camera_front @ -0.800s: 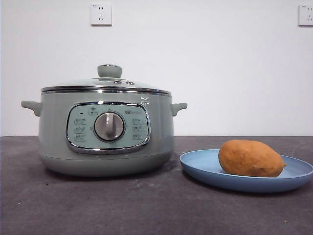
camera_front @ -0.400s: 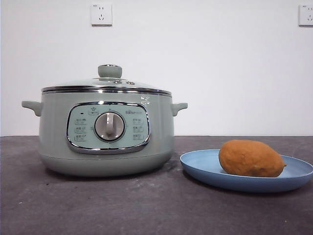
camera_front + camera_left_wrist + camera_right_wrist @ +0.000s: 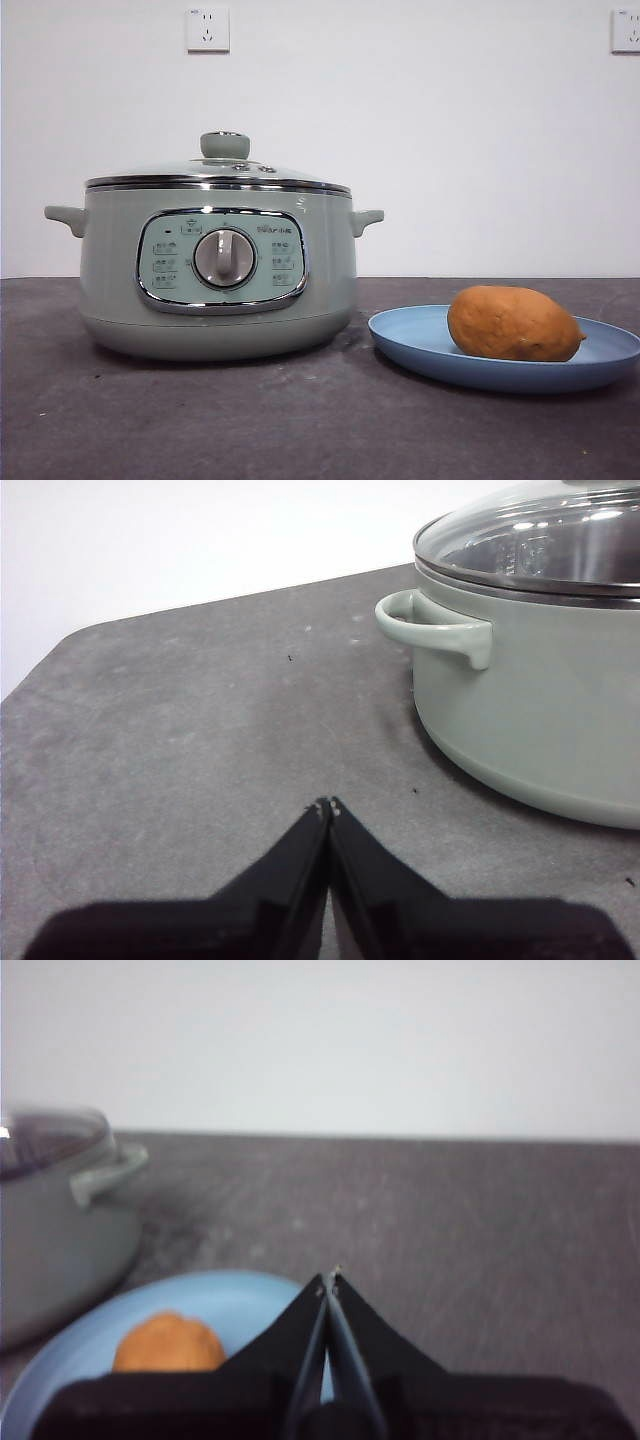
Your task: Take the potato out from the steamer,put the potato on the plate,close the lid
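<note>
Now the oval orange-brown potato [image 3: 514,323] lies on the shallow light-blue plate [image 3: 420,345] — low in front of the right gripper [image 3: 328,1278], jaws pressed together, empty. Meanwhile the left gripper [image 3: 328,806] — also closed — hangs beside the lidded sage-green steamer [image 3: 218,265].

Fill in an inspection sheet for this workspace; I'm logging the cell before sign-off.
Surface: dark grey table, a few small specks.
Steamer: sage-green steamer stands upright, glass lid seated on it.
Potato: potato lies on the light-blue plate, beside the steamer.
Clutter: nothing seen.
Grippers: left gripper shut, empty, above the table near the steamer's handle; right gripper shut, empty, short of the plate.
Cables: nothing seen.
Surroundings: white wall, two wall sockets.
</note>
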You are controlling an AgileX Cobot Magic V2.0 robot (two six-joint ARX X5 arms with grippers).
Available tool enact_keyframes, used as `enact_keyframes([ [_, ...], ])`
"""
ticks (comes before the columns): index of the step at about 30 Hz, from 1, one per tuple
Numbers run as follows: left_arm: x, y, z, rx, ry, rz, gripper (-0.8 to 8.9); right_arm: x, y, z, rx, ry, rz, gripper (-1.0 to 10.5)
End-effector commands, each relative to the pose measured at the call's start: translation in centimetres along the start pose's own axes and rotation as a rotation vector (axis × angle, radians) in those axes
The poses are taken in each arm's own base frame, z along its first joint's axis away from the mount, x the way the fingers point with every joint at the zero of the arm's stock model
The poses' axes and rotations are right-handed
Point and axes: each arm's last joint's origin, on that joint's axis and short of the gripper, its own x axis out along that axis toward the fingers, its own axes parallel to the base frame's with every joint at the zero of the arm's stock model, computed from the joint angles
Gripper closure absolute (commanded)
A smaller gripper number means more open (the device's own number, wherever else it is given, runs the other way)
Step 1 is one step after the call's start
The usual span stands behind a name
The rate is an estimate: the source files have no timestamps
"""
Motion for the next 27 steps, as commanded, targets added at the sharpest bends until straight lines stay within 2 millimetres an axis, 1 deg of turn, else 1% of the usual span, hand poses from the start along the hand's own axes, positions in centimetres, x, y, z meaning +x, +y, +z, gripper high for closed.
enact_keyframes([
  [1, 0.1, 0.0, -0.5, -0.008, 0.015, 0.001, 8.17, 0.0, 0.0, -0.5, 0.013, 0.021, -0.006, 9.5],
  [7, 0.1, 0.0, -0.5, -0.007, 0.015, 0.0, 8.17, -0.2, 0.0, -1.5, 0.035, 0.128, -0.002, 9.5],
  [10, 0.1, 0.0, -0.5, -0.008, 0.014, 0.001, 8.17, -0.2, 0.0, -1.5, 0.05, 0.122, -0.002, 9.5],
  [13, 0.1, 0.0, -0.5, -0.007, 0.014, 0.0, 8.17, -0.1, 0.0, -1.5, 0.113, 0.121, -0.007, 9.5],
  [27, 0.1, 0.0, -0.5, -0.007, 0.014, 0.0, 8.17, -0.1, 0.0, -1.5, 0.113, 0.121, -0.007, 9.5],
])
